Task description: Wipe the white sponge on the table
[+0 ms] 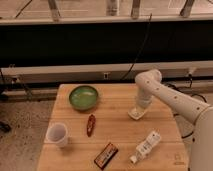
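Note:
The white sponge [135, 114] is a little above the wooden table [120, 132], right of the middle. My gripper [140, 106] reaches down from the white arm that comes in from the right, and its tip holds the sponge by its far edge. The gripper's body hides part of the sponge.
A green bowl [83, 96] stands at the back left. A white cup [57, 134] is at the front left. A small reddish-brown item [90, 125] lies near the middle. A dark snack bar [106, 155] and a white plastic bottle [146, 146] lie near the front edge.

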`<state>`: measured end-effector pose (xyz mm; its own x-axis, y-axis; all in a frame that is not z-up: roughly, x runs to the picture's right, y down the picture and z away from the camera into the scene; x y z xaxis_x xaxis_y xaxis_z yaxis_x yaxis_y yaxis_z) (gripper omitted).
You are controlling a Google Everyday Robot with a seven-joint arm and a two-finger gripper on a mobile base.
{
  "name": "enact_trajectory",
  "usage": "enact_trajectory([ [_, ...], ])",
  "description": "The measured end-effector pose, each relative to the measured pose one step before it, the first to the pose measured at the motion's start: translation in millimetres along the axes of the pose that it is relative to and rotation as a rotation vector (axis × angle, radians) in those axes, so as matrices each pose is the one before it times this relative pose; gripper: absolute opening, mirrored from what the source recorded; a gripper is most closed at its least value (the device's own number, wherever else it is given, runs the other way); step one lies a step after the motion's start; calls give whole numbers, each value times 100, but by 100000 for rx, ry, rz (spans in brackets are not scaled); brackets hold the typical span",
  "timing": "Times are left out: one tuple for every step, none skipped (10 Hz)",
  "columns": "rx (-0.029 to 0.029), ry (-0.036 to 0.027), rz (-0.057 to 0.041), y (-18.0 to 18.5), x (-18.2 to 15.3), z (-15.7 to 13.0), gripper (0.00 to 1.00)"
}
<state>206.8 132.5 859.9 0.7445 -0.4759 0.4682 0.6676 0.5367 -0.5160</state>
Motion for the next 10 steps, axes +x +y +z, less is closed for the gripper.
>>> enact_trajectory([
  [-230, -473, -3242, -914, -1175, 20, 3],
  [-431, -162, -2677, -888, -848, 98, 3],
  [-266, -185, -1681, -632, -534, 21, 3],
  [-893, 106, -2269, -964, -573, 288, 3],
  [-174, 91, -1709, -954, -316, 24, 3],
  [13, -35, -721, -428, -57, -12, 3],
  [51, 123, -410, -562, 254, -70, 3],
  [25, -128, -115, -475, 159, -15, 3],
  [23, -84, 408, -488, 413, -1, 3],
  [-201, -174, 1533, -661, 917, 82, 3],
])
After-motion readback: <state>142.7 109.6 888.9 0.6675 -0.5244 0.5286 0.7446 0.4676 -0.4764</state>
